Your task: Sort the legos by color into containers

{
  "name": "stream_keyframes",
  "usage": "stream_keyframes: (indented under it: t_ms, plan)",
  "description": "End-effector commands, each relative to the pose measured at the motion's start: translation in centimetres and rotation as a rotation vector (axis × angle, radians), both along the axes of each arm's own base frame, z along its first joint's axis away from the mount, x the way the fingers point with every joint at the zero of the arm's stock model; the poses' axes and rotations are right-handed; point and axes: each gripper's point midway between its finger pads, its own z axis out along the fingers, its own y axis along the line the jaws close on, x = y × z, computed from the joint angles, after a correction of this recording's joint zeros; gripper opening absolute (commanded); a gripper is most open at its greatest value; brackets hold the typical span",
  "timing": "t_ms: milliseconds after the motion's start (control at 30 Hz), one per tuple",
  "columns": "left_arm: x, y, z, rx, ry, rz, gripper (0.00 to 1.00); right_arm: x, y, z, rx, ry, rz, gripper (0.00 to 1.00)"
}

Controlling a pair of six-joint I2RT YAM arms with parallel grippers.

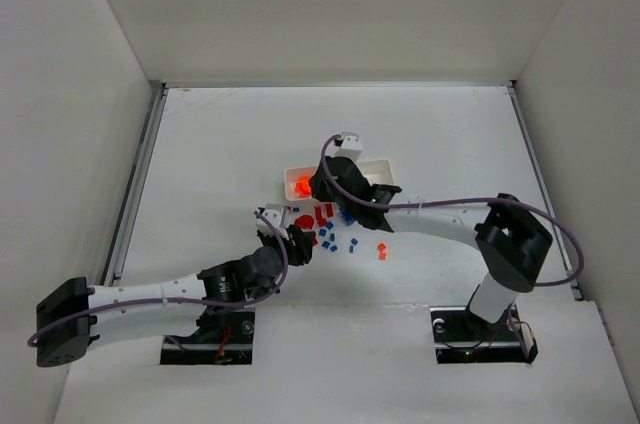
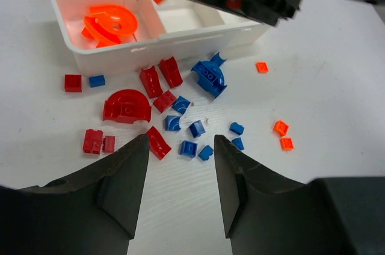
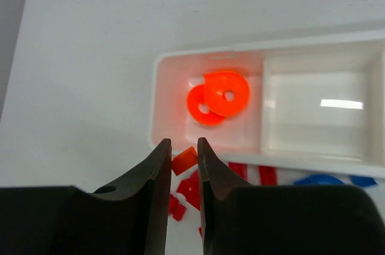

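On the worktop [image 2: 337, 74], the white tray [image 2: 114, 58] is placed beyond both jaw pairs. Two round orange pieces [image 3: 218, 95] are contained in its end compartment. Red and blue legos [image 2: 197, 129] are scattered ahead of the released left jaws. An orange brick [image 3: 184, 162] is clamped between the right jaws.

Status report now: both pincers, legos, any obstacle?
Right pincer shut on orange brick, near tray. Left pincer open above loose legos. No obstacle seen.

2 round pieces [image 2: 111, 23] are stacked in the tray's [image 2: 120, 56] left compartment. Loose legos [image 2: 181, 105] are scattered just before the tray, 3 plates [image 2: 280, 127] apart rightward. 1 brick [image 3: 183, 162] is held at the tray's near edge.
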Motion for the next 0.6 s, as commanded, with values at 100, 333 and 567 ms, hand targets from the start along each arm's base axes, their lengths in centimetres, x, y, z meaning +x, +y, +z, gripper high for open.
stream_keyframes:
  t_ms: [100, 333, 567]
  plan:
    - [-0.3, 0.3, -0.2, -0.014, 0.001, 0.004, 0.43, 3.0, 4.8, 1.4, 0.048, -0.048, 0.047, 0.35]
    - [-0.9, -1.8, -0.3, 0.011, 0.004, -0.045, 0.43, 2.9, 2.2, 2.4, 0.047, -0.073, -0.011, 0.4]
    - [0.2, -2.3, 2.2, -0.047, -0.004, -0.024, 0.43, 1.8, -2.4, 3.7, 0.062, -0.115, -0.075, 0.4]
